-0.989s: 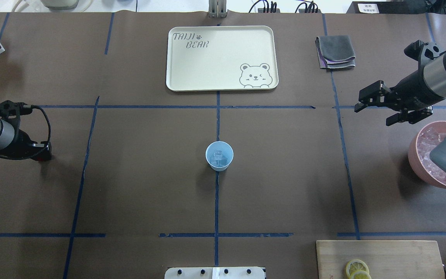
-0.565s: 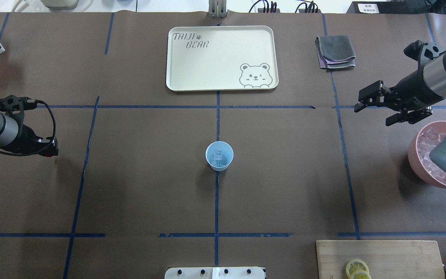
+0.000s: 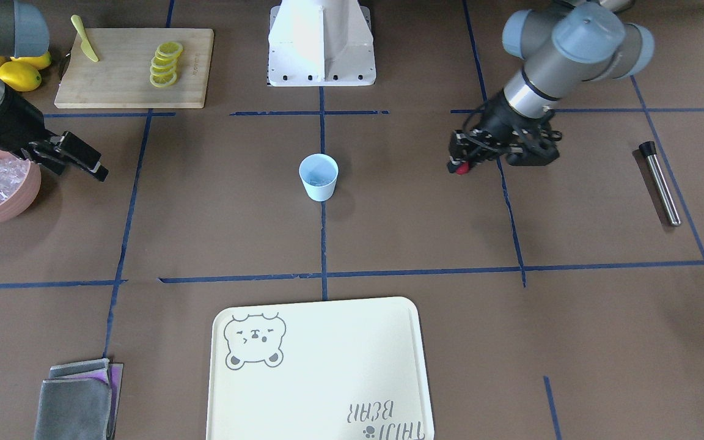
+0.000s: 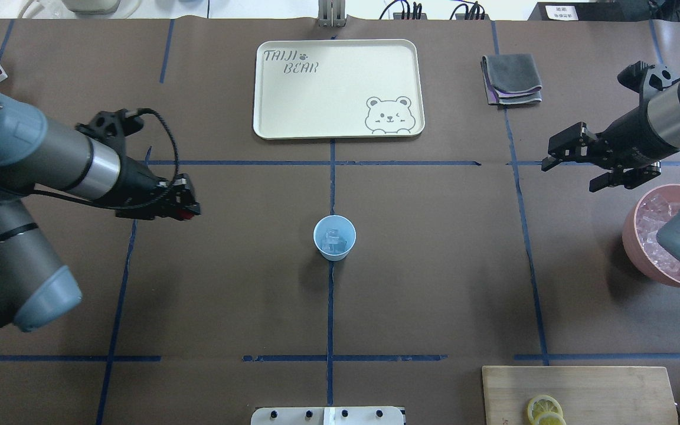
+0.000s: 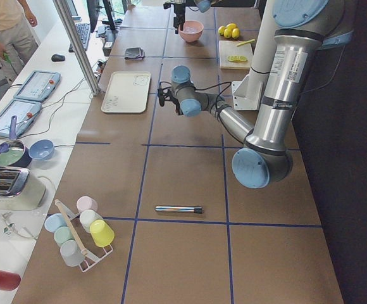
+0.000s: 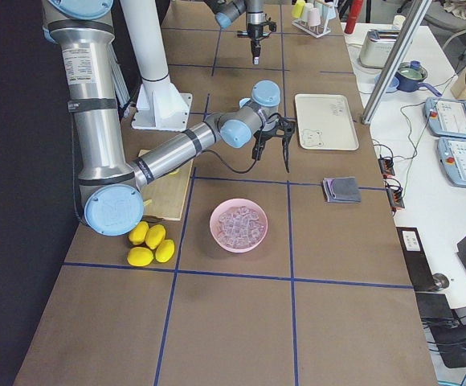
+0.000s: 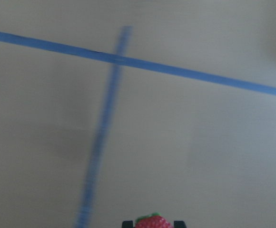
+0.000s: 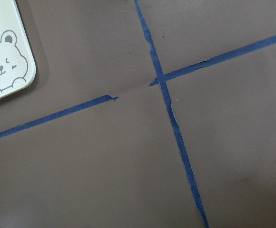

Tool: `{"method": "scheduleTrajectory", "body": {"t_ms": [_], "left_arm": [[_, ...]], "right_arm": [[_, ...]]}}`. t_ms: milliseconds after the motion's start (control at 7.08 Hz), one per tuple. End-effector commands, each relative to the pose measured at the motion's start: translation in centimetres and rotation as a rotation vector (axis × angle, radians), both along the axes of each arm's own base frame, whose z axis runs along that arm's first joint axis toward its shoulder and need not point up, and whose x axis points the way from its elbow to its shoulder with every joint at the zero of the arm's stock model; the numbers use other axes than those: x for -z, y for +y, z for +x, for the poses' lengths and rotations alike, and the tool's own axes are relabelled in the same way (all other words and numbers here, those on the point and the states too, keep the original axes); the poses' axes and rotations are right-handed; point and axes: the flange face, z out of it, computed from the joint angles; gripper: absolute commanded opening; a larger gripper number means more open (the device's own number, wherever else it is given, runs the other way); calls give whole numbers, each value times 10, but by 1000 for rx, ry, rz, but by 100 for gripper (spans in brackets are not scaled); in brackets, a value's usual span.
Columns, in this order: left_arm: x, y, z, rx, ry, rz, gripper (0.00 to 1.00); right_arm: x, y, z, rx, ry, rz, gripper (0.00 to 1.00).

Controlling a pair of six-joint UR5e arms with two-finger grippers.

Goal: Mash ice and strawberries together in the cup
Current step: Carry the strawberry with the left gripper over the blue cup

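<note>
The pale blue cup (image 4: 334, 237) stands upright at the table's middle, also in the front view (image 3: 318, 176). Clear ice cubes (image 4: 332, 239) lie inside it. My left gripper (image 4: 188, 208) hovers left of the cup and apart from it, shut on a red strawberry (image 7: 153, 222) with a green top; the red also shows in the front view (image 3: 461, 169). My right gripper (image 4: 568, 175) is open and empty, far right of the cup, beside the pink bowl (image 4: 635, 248).
The pink bowl holds many ice cubes (image 6: 239, 224). A cream bear tray (image 4: 269, 106) and a folded grey cloth (image 4: 511, 79) lie at the far side. A cutting board (image 4: 611, 389) holds lemon slices. A metal rod (image 3: 660, 183) lies at the left end.
My left arm has swung right and slightly away, from the table's left edge towards the cup, carrying the strawberry. The right arm and the cup have not moved.
</note>
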Motion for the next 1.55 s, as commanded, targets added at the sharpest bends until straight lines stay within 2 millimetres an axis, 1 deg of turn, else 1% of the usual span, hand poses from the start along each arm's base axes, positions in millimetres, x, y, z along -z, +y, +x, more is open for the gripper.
{"method": "scheduleTrajectory", "body": {"t_ms": [0,141,283,424,565,706,848,989,1130,1271,1413], "left_arm": [[127,26,92,25,-8,-71,1],[132,27,122,42,-40,-58,1],[133,21,133,49,-54,-60,3],[137,18,137,49,-55,-60,4],[136,15,144,47,-63,-63,8],[136,16,148,45,-66,-66,8],[140,17,148,42,-62,-62,18],[138,16,149,42,-65,-62,28],[139,17,149,41,-64,-60,59],[138,16,148,46,-66,-58,78],[136,14,149,67,-73,-47,84]], "right_arm": [[-2,0,1,-4,4,0,100],[-3,0,1,-5,7,-2,100],[-3,1,1,-4,6,-1,100],[-2,1,1,-4,5,0,100],[-2,1,1,-4,5,0,100],[-2,1,1,-4,5,0,100],[-2,1,1,-4,5,0,100],[-3,1,1,-4,6,-1,100],[-2,1,1,-4,5,0,100],[-3,1,1,-4,6,-1,100],[-3,0,1,-5,6,-1,100]]}}
